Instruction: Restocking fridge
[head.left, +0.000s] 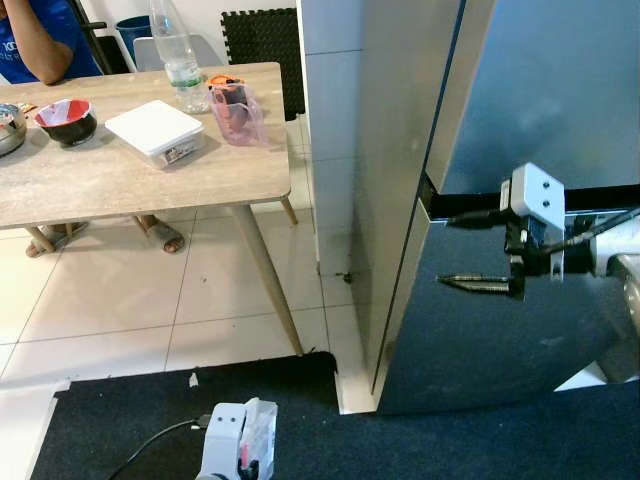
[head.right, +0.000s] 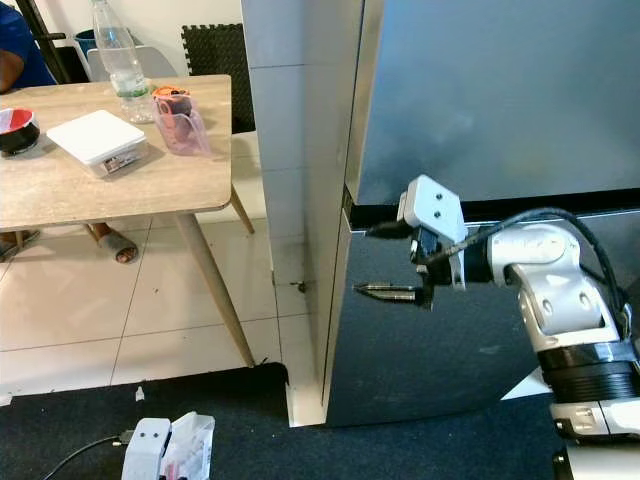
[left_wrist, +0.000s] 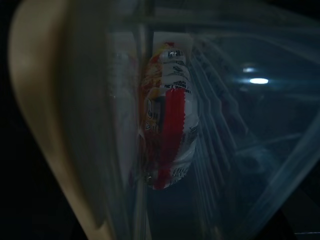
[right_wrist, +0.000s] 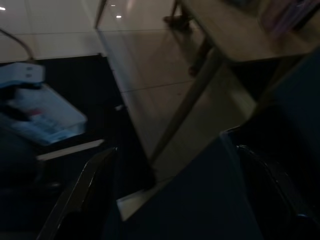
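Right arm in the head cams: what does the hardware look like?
The right arm has silver, rounded segments with black joint rings. The right gripper has two long, thin metallic fingers below a white boxy wrist housing with screws, and black cables loop over the forearm.

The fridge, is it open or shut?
Shut, it seems: both doors of the fridge lie flush, nothing inside showing. The right claw, fingers apart, reaches the seam between them.

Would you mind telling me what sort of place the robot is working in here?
Probably a home kitchen or dining area: a tall dark-grey fridge, a light wooden dining table with a red-and-black bowl, and a white-tiled floor.
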